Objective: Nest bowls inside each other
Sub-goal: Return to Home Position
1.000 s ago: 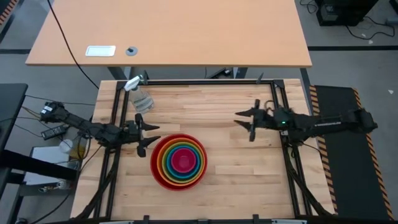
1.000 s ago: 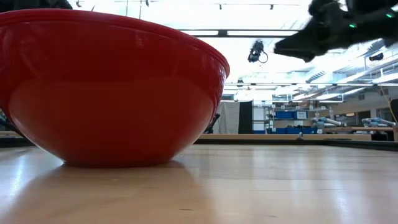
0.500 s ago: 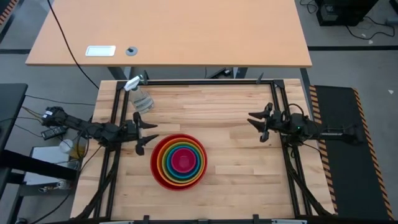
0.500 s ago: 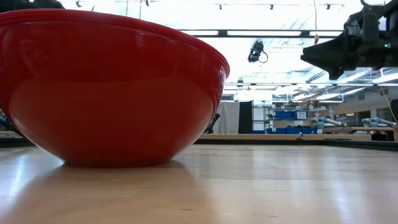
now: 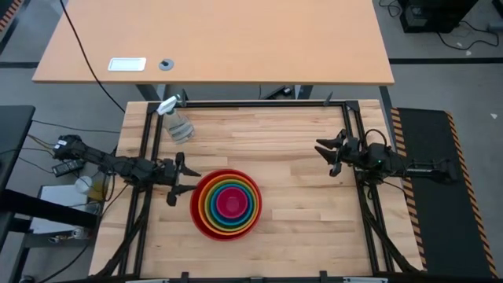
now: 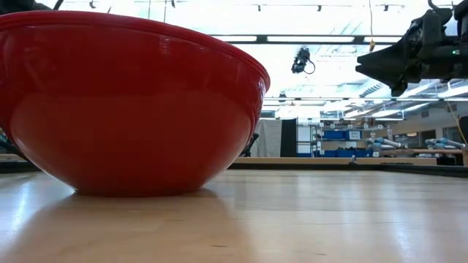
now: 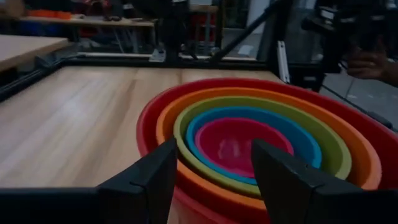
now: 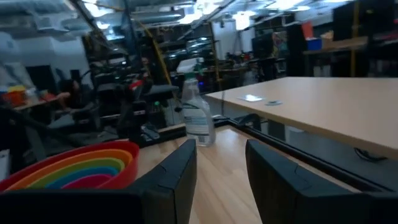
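Now the five bowls sit nested, pink innermost, near the table's front edge. The left gripper, fingers apart, hangs just beside the stack. The right gripper, likewise spread, is well apart from it by the right edge.

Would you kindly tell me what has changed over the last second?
The right claw, open and empty, drew back toward the right edge of the table; the left claw, also open, eased slightly down beside the nested bowls. The bowls and spray bottle stayed put.
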`<action>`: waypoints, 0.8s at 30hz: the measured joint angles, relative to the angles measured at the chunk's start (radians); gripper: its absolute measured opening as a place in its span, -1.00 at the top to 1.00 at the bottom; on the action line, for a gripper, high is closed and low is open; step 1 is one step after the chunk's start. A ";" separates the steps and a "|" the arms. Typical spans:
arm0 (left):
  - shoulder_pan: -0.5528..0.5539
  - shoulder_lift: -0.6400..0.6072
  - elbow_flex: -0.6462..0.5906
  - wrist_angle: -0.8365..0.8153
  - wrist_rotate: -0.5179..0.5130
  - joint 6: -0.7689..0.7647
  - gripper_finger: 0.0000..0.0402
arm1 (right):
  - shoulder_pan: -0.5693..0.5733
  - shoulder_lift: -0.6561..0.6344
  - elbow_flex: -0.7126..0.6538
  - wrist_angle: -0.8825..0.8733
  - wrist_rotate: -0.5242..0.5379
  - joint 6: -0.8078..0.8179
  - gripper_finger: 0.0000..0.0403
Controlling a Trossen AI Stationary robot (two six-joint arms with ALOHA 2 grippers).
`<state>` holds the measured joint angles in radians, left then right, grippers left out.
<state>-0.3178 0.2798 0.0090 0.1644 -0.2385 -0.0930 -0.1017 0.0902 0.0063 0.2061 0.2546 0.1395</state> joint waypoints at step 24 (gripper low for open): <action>0.001 0.002 -0.001 0.139 -0.038 -0.008 -0.03 | 0.000 0.001 0.000 0.002 0.006 0.016 0.27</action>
<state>-0.3168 0.2813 0.0082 0.3031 -0.2768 -0.1013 -0.1017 0.0910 0.0063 0.2081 0.2607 0.1551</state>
